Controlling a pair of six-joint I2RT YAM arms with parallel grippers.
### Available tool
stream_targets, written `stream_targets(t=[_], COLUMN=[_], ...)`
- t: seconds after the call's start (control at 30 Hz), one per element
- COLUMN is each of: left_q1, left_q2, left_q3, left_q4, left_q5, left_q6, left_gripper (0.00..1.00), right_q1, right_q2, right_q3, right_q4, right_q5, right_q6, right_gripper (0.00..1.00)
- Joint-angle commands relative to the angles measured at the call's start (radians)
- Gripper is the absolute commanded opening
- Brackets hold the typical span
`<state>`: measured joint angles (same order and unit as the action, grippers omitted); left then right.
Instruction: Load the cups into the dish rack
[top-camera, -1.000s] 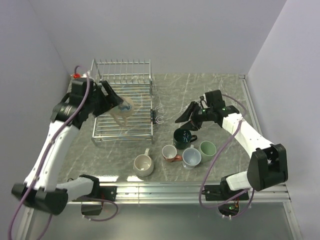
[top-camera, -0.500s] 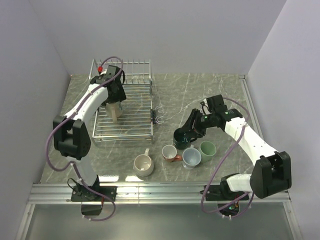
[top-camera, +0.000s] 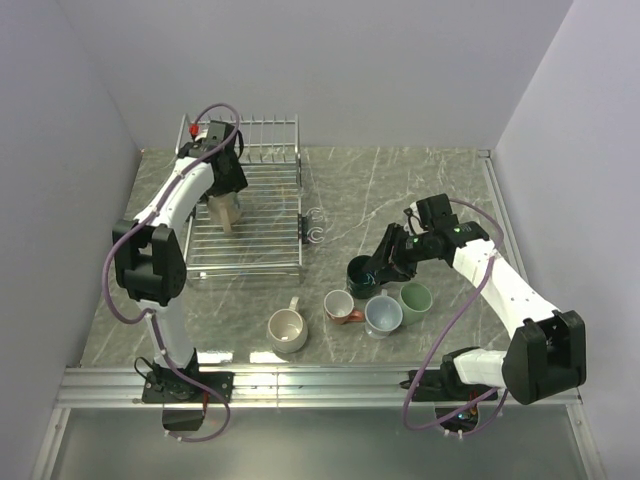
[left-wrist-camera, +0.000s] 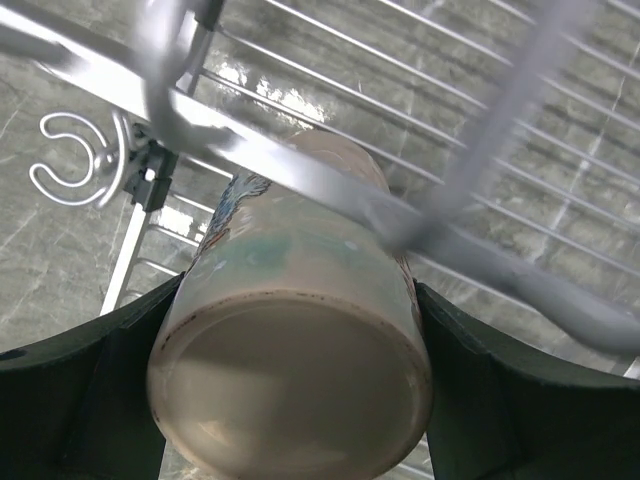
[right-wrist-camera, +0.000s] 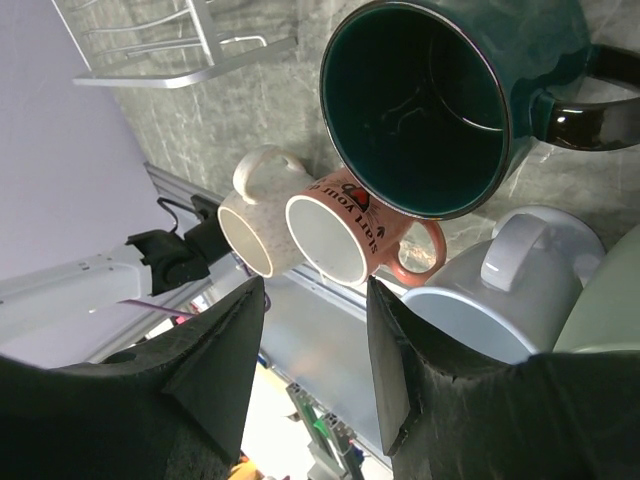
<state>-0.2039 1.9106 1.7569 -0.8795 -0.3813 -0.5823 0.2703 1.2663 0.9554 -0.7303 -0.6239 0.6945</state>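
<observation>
Your left gripper (top-camera: 226, 196) is clamped on the tall tan mug (left-wrist-camera: 300, 260), a finger against each side and the mug's base turned toward the wrist camera, above the wire floor of the dish rack (top-camera: 250, 258) near its far left corner. Your right gripper (right-wrist-camera: 315, 295) stands partly open and empty just beside the dark green mug (right-wrist-camera: 415, 105). That mug sits upright on the marble table (top-camera: 430, 190), close to the red-brown mug (right-wrist-camera: 330, 240), cream mug (right-wrist-camera: 250, 235), blue-grey mug (right-wrist-camera: 480, 310) and pale green mug (right-wrist-camera: 600, 320).

Shiny silver wire dish rack (top-camera: 250, 255), smooth glazed tan mug (left-wrist-camera: 300, 250) inside it with a duller matt base, right of the rack a glossy dark green mug (right-wrist-camera: 420, 100), glazed red-brown mug (right-wrist-camera: 340, 240) with white inside, speckled cream mug (right-wrist-camera: 250, 235), satin blue-grey mug (right-wrist-camera: 490, 320), veined grey stone-look table (top-camera: 400, 190) under the rack, faintly glossy
</observation>
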Motion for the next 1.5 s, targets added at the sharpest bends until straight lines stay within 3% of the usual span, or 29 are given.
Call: stream_targets(t=[0.0,0.17,0.23,0.27,0.57,0.77,0.83,0.93,1.03,1.17,1.3,1.47], left_q1=[0.023,0.031,0.034,0.034,0.04,0.04,0.038,0.021,-0.029,-0.087,-0.111,-0.109], left_q2=[-0.022,-0.03,-0.033,-0.033,-0.079,-0.149,-0.211,-0.303,-0.428,-0.472,-0.453,-0.329], left_q3=[0.009,0.007,0.009,0.012,0.116,0.138,0.096,-0.063,-0.252,-0.445,-0.505,-0.452], left_q4=[0.054,0.054,0.053,0.045,-0.022,-0.079,-0.087,-0.026,0.01,0.065,0.128,0.134], left_q5=[-0.005,0.002,0.001,0.004,0.005,-0.008,-0.007,0.03,0.022,0.019,0.016,-0.065], left_q6=[-0.007,-0.005,-0.007,-0.004,-0.004,-0.017,-0.033,-0.054,-0.109,-0.214,-0.214,-0.159], left_gripper=[0.63,0.78,0.96,1.0,0.99,0.99,0.98,0.84,0.82,0.81,0.78,0.77], right_q1=[-0.009,-0.009,-0.009,-0.009,-0.009,-0.008,-0.002,0.024,0.085,0.199,0.286,0.363], right_q2=[-0.025,-0.028,-0.028,-0.03,-0.059,-0.054,-0.047,-0.013,0.063,0.183,0.338,0.519], right_q3=[-0.006,-0.01,-0.01,-0.014,-0.043,0.022,0.078,0.173,0.301,0.475,0.643,0.83], right_q4=[-0.006,0.0,0.003,0.003,0.028,-0.015,-0.033,-0.044,-0.055,-0.087,-0.112,-0.162], right_q5=[0.006,0.001,0.001,0.001,0.004,0.046,0.067,0.075,0.05,0.052,0.062,0.062], right_q6=[-0.018,-0.012,-0.012,-0.01,0.002,-0.042,-0.07,-0.098,-0.104,-0.118,-0.13,-0.151], right_gripper=[0.53,0.53,0.53,0.54,0.56,0.56,0.56,0.56,0.56,0.56,0.56,0.56])
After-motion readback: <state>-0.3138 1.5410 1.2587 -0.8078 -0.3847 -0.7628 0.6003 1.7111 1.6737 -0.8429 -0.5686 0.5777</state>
